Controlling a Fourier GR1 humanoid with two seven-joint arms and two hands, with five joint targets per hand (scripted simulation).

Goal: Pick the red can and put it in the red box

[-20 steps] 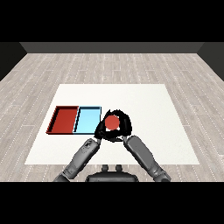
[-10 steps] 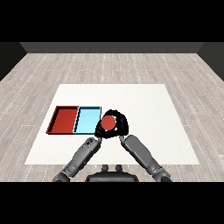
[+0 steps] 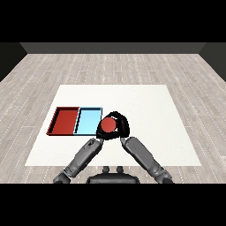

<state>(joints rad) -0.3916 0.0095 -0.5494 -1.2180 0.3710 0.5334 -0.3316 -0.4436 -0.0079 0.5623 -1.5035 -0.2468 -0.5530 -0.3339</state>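
Since 0.5 s ago the right hand (image 3: pixel 120 125) has carried the red can (image 3: pixel 108 126) a little further left, so it now overlaps the right edge of the light blue tray (image 3: pixel 87 120) near the frame's centre. Its fingers are curled round the can, whose round red top faces up. The left hand (image 3: pixel 99 136) sits just below the can, its fingers impossible to tell; the red tray (image 3: pixel 64 120) lies left on the white bench (image 3: pixel 145 106).

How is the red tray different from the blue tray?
The red tray is dark red, while the light blue tray is pale blue. The red tray lies further left, away from the hands; the blue tray sits next to the red can, which the right hand curls round. The can overlaps the blue tray's right edge in this view, not the red tray. Both are shallow rectangles, side by side, with nothing inside.
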